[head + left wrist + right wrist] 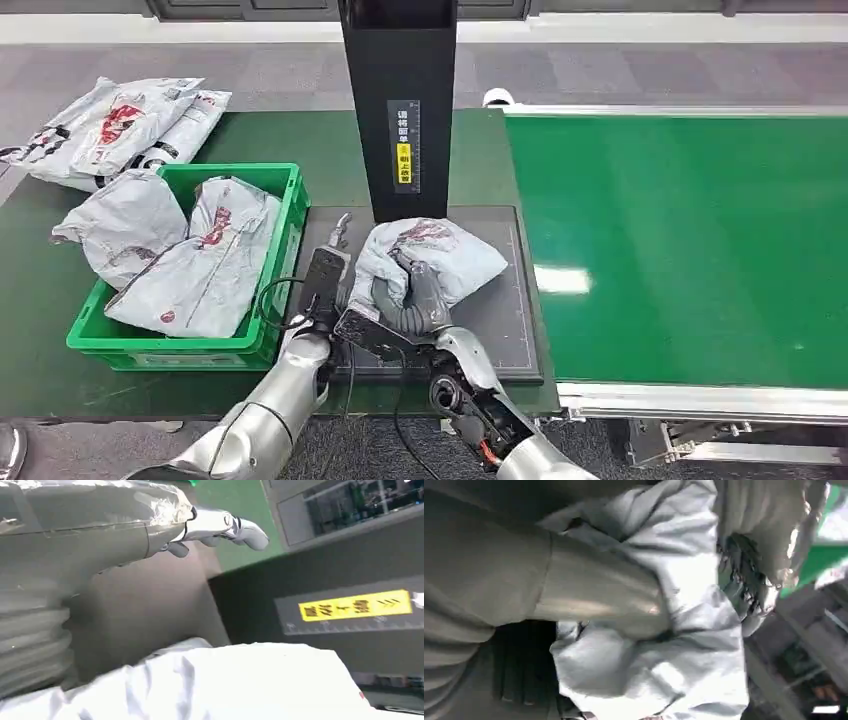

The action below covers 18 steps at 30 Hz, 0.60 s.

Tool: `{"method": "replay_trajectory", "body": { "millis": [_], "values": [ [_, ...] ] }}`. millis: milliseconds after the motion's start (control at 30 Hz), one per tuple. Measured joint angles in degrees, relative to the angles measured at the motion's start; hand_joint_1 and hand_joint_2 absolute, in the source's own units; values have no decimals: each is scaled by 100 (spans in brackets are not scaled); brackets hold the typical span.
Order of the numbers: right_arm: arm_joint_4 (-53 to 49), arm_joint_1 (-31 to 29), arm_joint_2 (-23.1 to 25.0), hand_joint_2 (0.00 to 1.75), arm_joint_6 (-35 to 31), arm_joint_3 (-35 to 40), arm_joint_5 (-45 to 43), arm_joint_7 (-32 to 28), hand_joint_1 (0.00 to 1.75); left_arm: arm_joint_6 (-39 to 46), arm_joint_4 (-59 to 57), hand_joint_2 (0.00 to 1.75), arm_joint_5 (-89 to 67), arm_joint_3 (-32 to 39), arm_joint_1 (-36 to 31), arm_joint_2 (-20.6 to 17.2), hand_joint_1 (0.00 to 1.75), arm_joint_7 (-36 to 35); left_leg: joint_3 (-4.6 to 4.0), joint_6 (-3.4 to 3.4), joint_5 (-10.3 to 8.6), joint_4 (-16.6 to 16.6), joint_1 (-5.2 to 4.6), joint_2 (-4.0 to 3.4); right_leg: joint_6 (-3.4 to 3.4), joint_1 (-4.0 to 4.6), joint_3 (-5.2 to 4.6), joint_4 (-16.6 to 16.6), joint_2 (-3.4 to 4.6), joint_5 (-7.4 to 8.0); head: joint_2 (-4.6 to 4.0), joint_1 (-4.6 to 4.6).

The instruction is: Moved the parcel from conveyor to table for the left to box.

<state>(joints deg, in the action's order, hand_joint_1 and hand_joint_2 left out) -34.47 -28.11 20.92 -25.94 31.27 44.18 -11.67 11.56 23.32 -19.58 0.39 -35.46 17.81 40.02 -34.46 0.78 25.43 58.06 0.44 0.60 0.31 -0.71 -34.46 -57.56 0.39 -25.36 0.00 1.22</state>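
The right hand (412, 292) grips the soft, crumpled parcel (440, 256) on the dark table (500, 330), likely light and slippery, best bunched mid-body, while the left hand (325, 275) waits open just left.

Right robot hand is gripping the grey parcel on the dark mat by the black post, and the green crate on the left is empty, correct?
Not quite. The head view shows the green crate already holding grey parcels. The rest stands: the right robot hand grips the grey parcel on the dark mat by the black post.
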Motion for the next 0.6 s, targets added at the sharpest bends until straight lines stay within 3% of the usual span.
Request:
{"method": "replay_trajectory", "body": {
  "millis": [367,600],
  "values": [
    [532,-70,-26,175,-662,64,-700,-779,0,35,2,175,162,0,49,-70,0,-2,0,1,0,1,0,1,0,-1,1,1,-1,0,0,0],
    [-730,707,-376,175,147,-516,-1266,-1351,0,271,20,175,175,0,52,-205,0,15,-3,0,0,1,0,7,0,-1,0,1,-5,0,0,0]
  ]
}}
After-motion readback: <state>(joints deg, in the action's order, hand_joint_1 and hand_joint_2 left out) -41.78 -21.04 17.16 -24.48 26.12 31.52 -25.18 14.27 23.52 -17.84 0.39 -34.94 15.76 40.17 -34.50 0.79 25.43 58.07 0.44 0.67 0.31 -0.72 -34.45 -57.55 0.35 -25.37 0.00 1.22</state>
